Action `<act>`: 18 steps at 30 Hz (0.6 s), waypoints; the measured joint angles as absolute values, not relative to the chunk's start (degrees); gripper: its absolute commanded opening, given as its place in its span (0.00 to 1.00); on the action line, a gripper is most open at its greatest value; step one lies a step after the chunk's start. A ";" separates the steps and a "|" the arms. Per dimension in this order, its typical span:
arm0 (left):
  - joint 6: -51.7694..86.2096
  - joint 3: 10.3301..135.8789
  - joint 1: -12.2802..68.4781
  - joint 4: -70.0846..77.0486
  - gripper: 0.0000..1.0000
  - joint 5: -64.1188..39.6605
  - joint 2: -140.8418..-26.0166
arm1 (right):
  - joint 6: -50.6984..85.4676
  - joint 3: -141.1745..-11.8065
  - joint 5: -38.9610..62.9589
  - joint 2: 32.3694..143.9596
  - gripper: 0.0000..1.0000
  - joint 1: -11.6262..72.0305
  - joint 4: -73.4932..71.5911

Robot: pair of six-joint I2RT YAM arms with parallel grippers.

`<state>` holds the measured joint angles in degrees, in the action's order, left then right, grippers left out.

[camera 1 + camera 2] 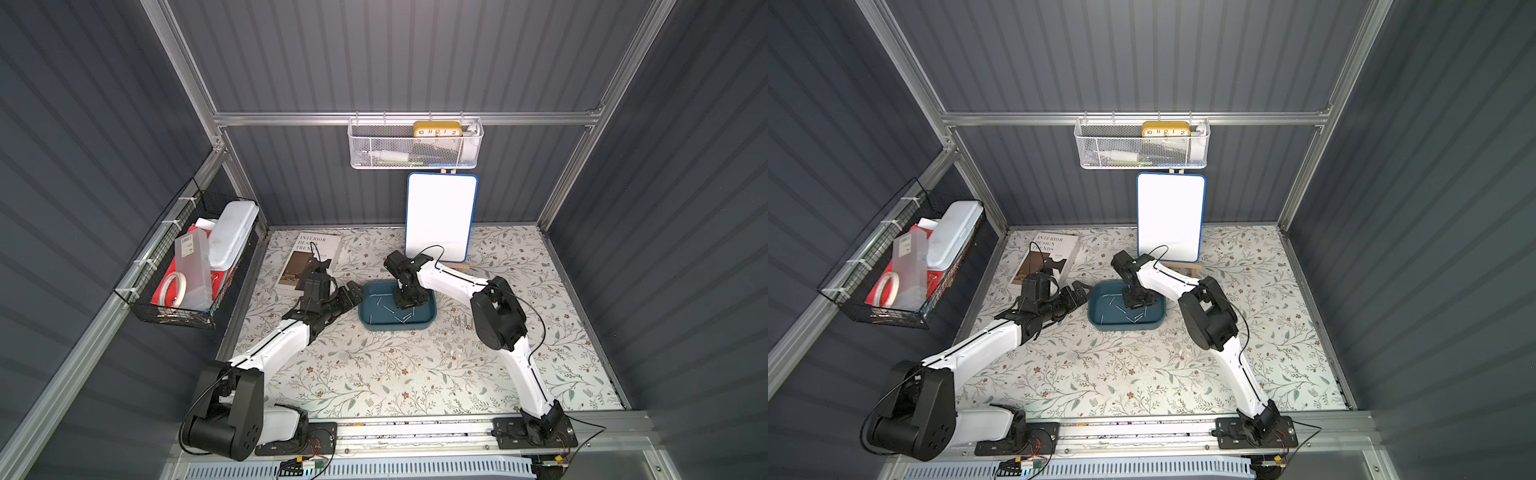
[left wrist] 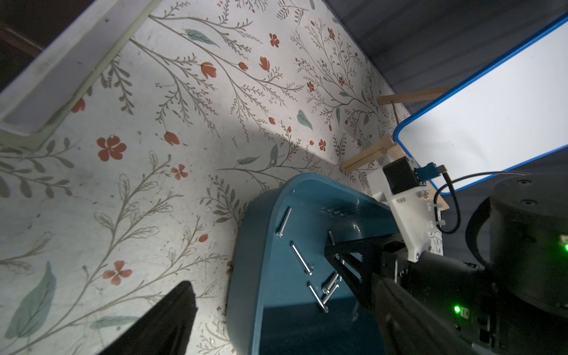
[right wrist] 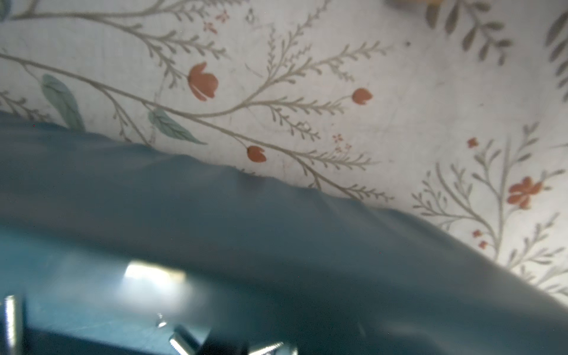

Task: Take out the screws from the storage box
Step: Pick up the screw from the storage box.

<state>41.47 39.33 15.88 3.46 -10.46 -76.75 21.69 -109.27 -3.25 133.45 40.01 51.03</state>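
Worktop: the flowery worktop [image 1: 374, 374] carries the storage box near its middle, between the two arms.
Storage box: the teal storage box [image 1: 395, 327] sits flat, and several screws lie inside it, with a few more on the worktop to its right.
Right gripper: the right gripper [image 1: 405, 306] points down into the box, with its tips low by the floor. I cannot tell if it is clenched on a screw.
Left gripper: the left gripper [image 1: 352, 293] waits just beside the box's left wall, jaws apart, holding nothing.
Screws: the screws [image 2: 301, 258] lie flat and point many ways. A small bunch lies right by the right gripper's tips, so the right arm is nearer. I think the jaws should pinch across a thin screw, not along it.
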 measured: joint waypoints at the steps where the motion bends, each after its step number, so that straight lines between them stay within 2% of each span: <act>1: 41.47 39.33 15.88 3.46 0.95 -10.46 -76.75 | 21.71 -109.49 -3.25 133.56 0.21 40.01 51.11; 7: 41.47 39.33 15.88 3.68 0.95 -10.46 -76.75 | 21.54 -109.62 -4.34 133.71 0.06 40.56 51.09; 18: 41.47 39.33 15.88 3.84 0.95 -10.46 -76.75 | 22.02 -111.09 -6.59 133.73 0.05 41.10 52.45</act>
<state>41.47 39.33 15.88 3.84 -10.46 -76.75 22.02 -111.09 -6.59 133.73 41.10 52.45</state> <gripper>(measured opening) 0.949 0.072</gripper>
